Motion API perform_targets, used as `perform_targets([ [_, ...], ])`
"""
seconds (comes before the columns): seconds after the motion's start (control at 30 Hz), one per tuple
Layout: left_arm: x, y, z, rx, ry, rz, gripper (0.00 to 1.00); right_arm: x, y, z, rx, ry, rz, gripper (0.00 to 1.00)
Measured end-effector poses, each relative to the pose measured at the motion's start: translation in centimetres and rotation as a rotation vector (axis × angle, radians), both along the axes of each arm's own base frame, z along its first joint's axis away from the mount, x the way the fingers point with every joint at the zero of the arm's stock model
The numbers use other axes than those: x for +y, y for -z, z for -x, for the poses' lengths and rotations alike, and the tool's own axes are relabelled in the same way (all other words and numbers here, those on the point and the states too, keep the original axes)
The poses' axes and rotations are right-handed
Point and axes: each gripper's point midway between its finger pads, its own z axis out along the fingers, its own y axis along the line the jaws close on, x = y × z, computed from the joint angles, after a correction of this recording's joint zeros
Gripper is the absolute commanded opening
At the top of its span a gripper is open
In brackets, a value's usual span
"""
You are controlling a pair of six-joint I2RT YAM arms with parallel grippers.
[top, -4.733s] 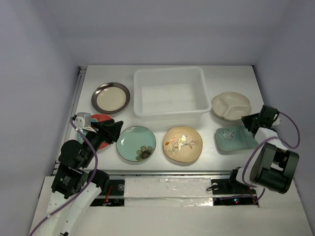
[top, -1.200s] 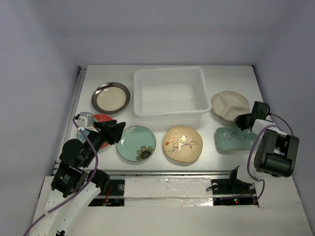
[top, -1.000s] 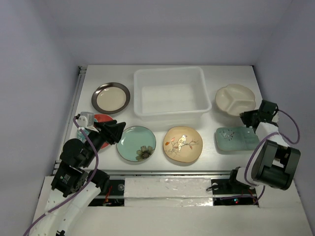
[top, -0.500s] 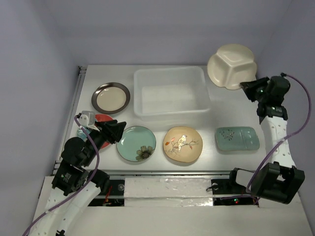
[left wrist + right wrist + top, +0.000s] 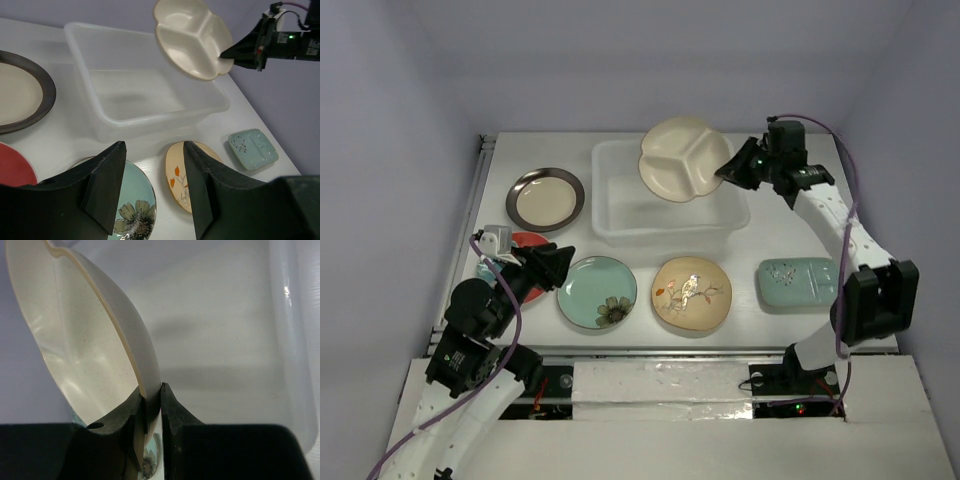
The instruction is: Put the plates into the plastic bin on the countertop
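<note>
**Divided plate held over the bin**

We see the right end effector (image 5: 729, 172) nearly closed, its two fingers pinching the rim of the cream divided plate (image 5: 683, 160). The plate hangs tilted in the air above the far right part of the plastic bin (image 5: 612, 200), which sits on the worktop (image 5: 550, 150). The left end effector (image 5: 152, 150) stands partly open with nothing between its fingers, raised over the near left side. The teal flower plate (image 5: 597, 291), tan bird plate (image 5: 691, 292), pale green rectangular plate (image 5: 799, 282) and dark-rimmed plate (image 5: 546, 198) lie on the worktop outside the bin.

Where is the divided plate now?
In the top view, the divided plate hangs tilted above the far right part of the bin, its rim pinched by the right gripper.
</note>
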Motion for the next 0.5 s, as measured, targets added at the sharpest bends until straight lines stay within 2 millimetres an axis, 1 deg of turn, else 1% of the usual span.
perform_targets([
  [0.2,0.0,0.2,-0.2,0.012,-0.005,-0.002,0.46,2.5,6.0,-2.5,0.145,-0.040,0.081,0.00],
  [0.3,-0.1,0.4,-0.4,0.019,-0.006,-0.005,0.46,3.3,9.1,-3.4,0.215,-0.054,0.125,0.00],
  [0.4,-0.2,0.6,-0.5,0.027,-0.006,-0.008,0.46,3.9,11.6,-4.3,0.266,-0.069,0.156,0.00],
  [0.5,-0.1,0.6,-0.6,0.031,-0.012,-0.009,0.46,4.7,13.6,-4.9,0.301,-0.083,0.168,0.00],
])
